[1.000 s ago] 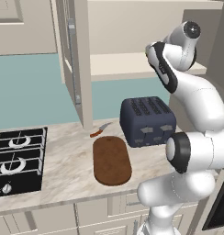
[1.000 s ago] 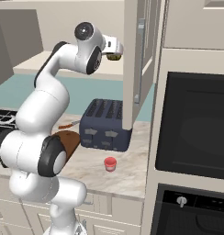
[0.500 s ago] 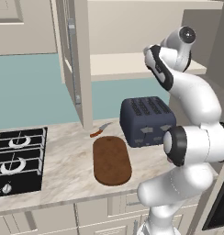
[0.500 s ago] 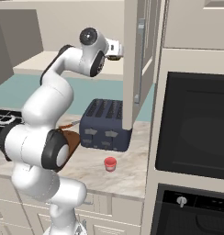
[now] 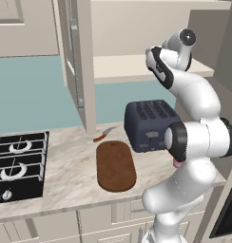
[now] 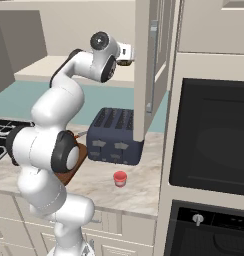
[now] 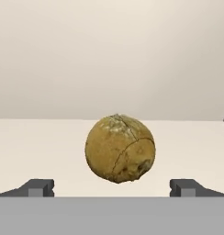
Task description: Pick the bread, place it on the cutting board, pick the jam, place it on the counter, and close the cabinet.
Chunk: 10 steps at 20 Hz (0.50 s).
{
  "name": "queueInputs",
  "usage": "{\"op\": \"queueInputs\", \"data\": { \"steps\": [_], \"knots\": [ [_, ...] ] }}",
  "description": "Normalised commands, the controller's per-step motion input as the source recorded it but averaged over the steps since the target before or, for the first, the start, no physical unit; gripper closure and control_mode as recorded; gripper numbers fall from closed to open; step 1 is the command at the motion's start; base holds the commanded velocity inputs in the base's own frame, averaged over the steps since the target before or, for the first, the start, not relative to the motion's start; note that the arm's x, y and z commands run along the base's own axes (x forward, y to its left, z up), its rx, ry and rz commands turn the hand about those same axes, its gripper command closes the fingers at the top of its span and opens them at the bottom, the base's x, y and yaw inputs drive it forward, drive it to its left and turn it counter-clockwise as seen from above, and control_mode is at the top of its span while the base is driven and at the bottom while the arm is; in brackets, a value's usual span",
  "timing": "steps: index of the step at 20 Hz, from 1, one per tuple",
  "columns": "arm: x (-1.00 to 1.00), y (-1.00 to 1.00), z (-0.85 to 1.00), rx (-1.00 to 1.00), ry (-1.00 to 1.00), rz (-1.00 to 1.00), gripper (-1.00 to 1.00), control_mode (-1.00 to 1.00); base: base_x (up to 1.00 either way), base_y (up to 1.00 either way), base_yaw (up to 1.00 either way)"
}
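The bread (image 7: pixel 120 148) sits on the pale cabinet shelf (image 7: pixel 36 147), centred just ahead of the jaws, which stand wide apart with a fingertip (image 7: pixel 38 186) on either side, not touching it.

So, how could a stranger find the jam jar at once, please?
Find the dark blue toaster on the beige counter. Just in front of it stands the jam, apart from it: a small red jar, the one red thing there.
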Motion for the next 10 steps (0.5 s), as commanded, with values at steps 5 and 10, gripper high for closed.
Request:
{"op": "queueInputs", "data": {
  "steps": [5, 10],
  "knots": [
    [0.33, -0.01, 0.0, 0.0, 0.0, 0.0, -1.0, -1.0, 0.0, 0.0, 0.0],
    [0.26, -0.08, 0.0, 0.0, 0.0, 0.0, -1.0, -1.0, 0.0, 0.0, 0.0]
  ]
}}
